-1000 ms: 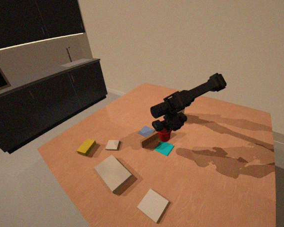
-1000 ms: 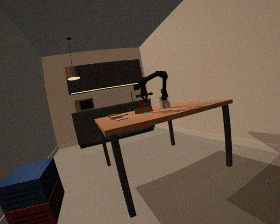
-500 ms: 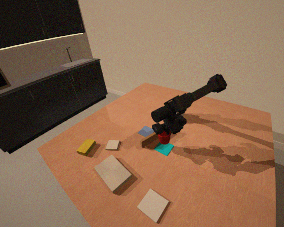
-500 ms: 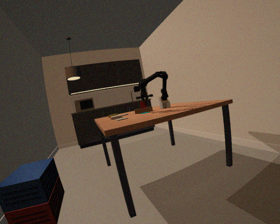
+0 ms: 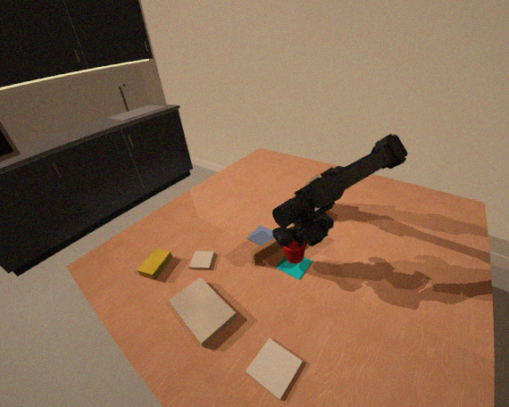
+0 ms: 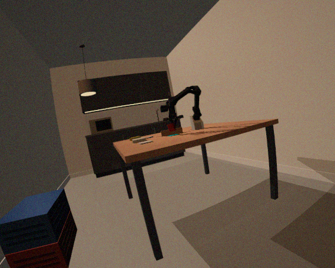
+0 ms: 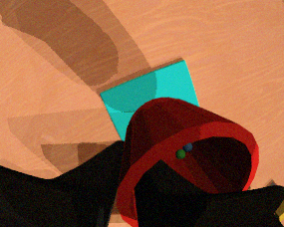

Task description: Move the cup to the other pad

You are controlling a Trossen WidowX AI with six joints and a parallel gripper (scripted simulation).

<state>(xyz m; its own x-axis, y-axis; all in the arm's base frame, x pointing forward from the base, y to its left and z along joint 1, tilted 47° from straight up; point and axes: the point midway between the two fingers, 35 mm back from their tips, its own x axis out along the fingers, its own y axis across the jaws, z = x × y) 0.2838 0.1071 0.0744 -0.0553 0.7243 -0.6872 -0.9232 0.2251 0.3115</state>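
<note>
Warm orange wood fills the tabletop [image 5: 385,335], and over it the hand [image 5: 296,238] is clamped on the rim of the red cup [image 5: 294,252], one finger [image 7: 169,208] inside, holding it at the teal pad [image 5: 294,268]. Two marbles [image 7: 184,151], green and blue, sit inside the cup. Just behind lies the blue-grey pad [image 5: 261,235], with a yellow block [image 5: 154,262] and pale tiles [image 5: 202,309] further out.
</note>
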